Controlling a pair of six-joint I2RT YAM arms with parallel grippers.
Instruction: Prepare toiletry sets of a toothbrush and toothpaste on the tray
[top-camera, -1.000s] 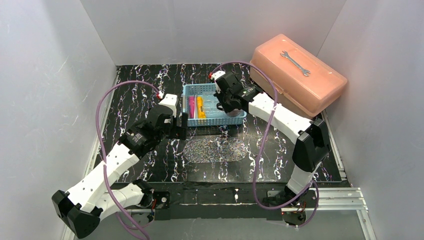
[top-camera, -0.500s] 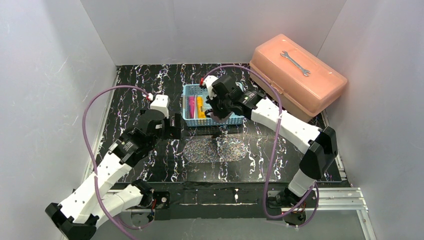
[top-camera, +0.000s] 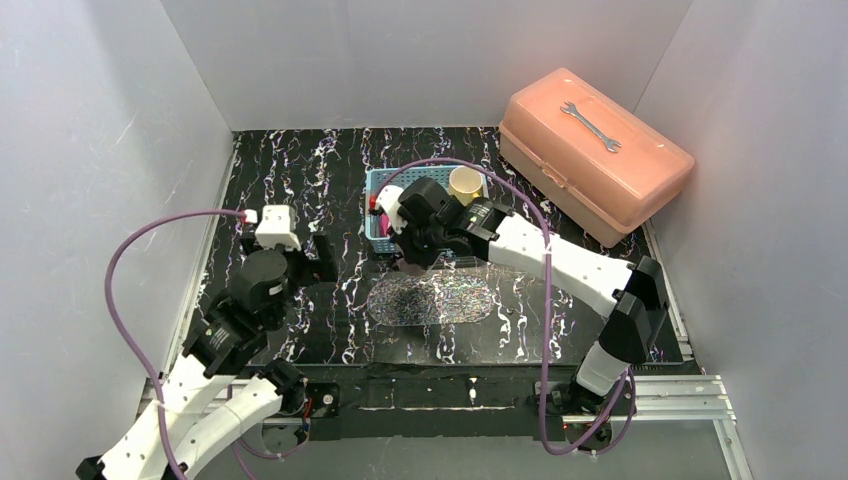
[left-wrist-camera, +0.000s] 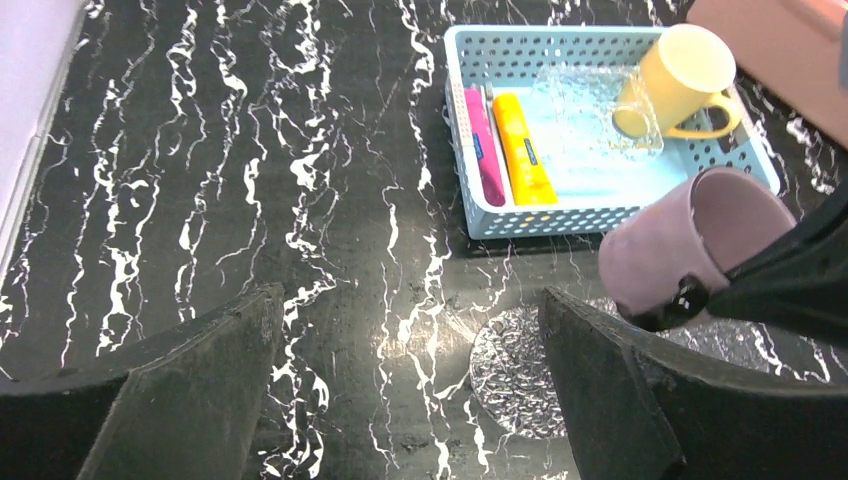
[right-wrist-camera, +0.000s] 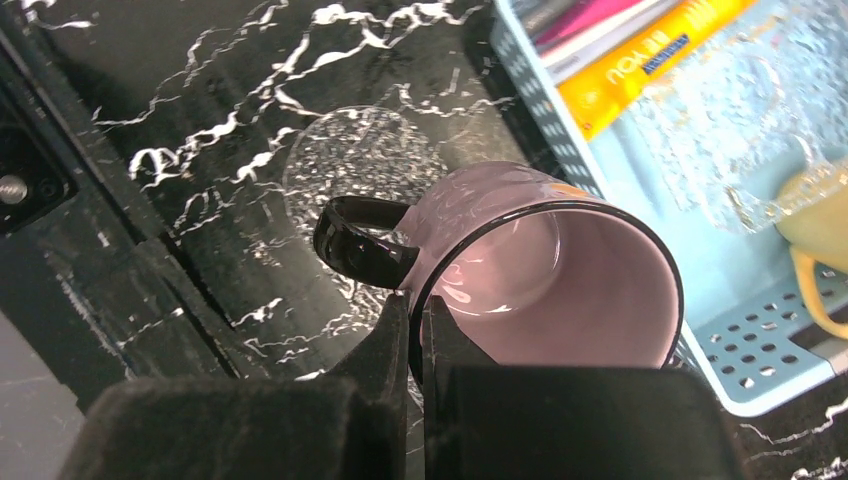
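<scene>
The yellow tube (right-wrist-camera: 645, 68), marked "YOU", and the pink tube (left-wrist-camera: 483, 145) lay against the blue basket's (left-wrist-camera: 600, 45) left wall. My right gripper (right-wrist-camera: 410, 340) pinched the purple cup's (right-wrist-camera: 540, 270) rim just in front of the tray's (top-camera: 430, 298) near edge. My left gripper (left-wrist-camera: 410, 300) gaped wide.

The left arm (top-camera: 200, 395) and right arm (top-camera: 560, 262) each use white link shells joined by black joint housings. A purple cable (top-camera: 547, 335) runs outside each arm. The end effector fingers (left-wrist-camera: 190, 395) are matte black.
</scene>
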